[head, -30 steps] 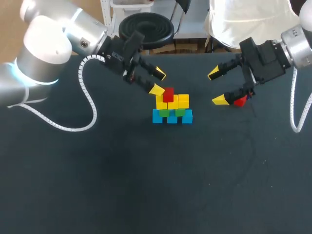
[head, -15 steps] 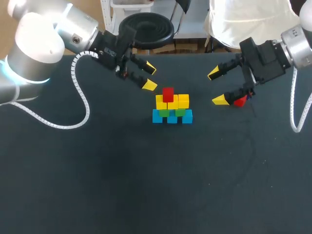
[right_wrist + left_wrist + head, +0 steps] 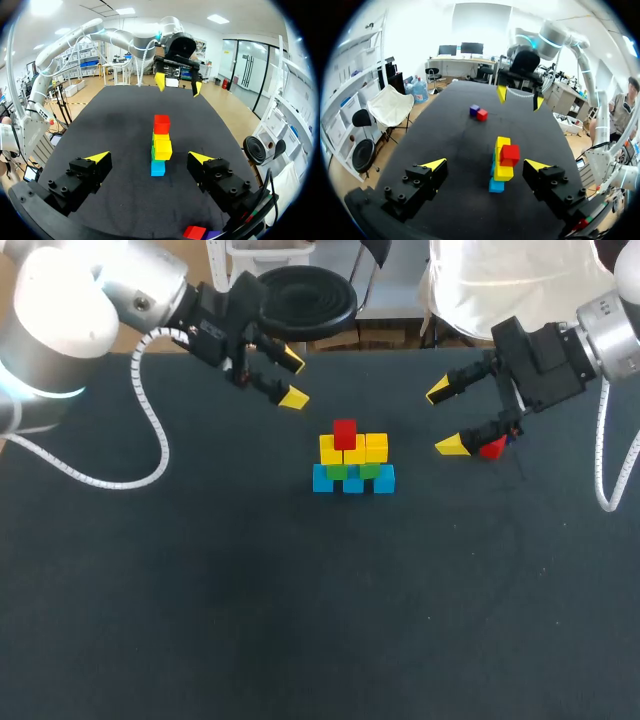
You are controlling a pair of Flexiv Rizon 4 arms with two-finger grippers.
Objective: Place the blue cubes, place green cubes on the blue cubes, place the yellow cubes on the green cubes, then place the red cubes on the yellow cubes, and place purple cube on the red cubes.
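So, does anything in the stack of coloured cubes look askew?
Slightly: the small red cube on top seems to overhang the yellow cubes to one side in the left wrist view. Nothing else stands out.

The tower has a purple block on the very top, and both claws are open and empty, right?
Not quite. The top block of the tower is red, not purple, as the head view shows. The purple block lies on the table beside a loose red block. The left claw and right claw are indeed open and empty.
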